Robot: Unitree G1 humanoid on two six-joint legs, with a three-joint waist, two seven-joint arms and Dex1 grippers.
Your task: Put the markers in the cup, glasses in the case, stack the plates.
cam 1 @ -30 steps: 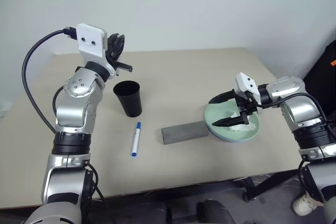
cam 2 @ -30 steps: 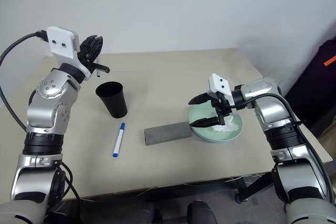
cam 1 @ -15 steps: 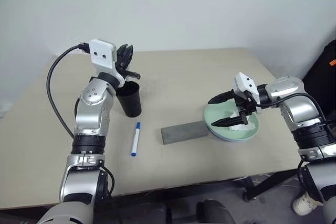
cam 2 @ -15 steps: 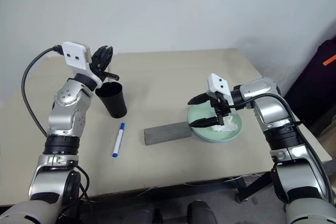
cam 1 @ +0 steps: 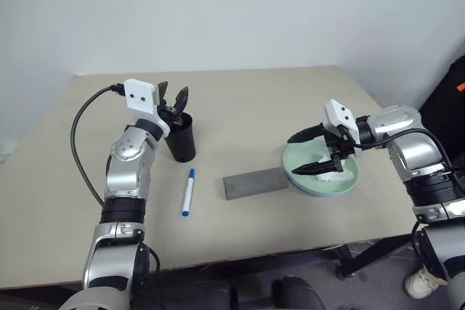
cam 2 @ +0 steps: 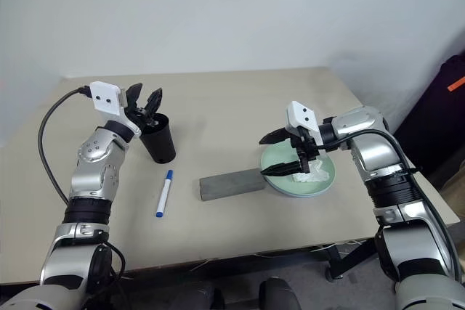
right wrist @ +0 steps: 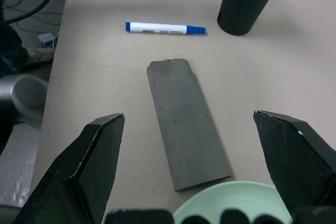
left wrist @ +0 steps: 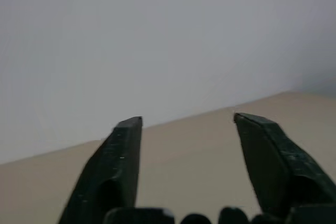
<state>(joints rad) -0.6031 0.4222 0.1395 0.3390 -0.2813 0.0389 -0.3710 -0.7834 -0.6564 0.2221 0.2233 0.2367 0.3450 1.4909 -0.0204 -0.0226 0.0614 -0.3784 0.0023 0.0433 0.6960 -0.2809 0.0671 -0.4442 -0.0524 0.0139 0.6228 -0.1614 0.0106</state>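
- Left eye view, left gripper [cam 1: 174, 99]: poised right over the mouth of the cup [cam 1: 182, 139], jaws spread with nothing between them. Something dark shows at the cup's mouth; whether it is the black-capped marker cannot be told.
- Cup: black tumbler, upright, at the counter's [cam 1: 240, 99] left-centre.
- Blue-capped marker [cam 1: 188, 192]: flat on the counter, just in front of the cup, apart from it.
- Case [cam 1: 255, 182]: grey box, lid down, lying between the marker and the plate [cam 1: 298, 173]; glasses not seen (perhaps already inside).
- Plate: pale mint green on top, crumpled white tissue [cam 1: 341, 175] on it; a second plate beneath cannot be confirmed.
- Right gripper [cam 1: 314, 154]: hangs above the plate's left side, jaws wide apart, empty.
- Step in hand, as judged: markers into cup, one marker left out.
- Next move calls for: left gripper coming down on the blue-capped marker, jaws closing across its barrel, then lifting and tipping it upright over the cup.
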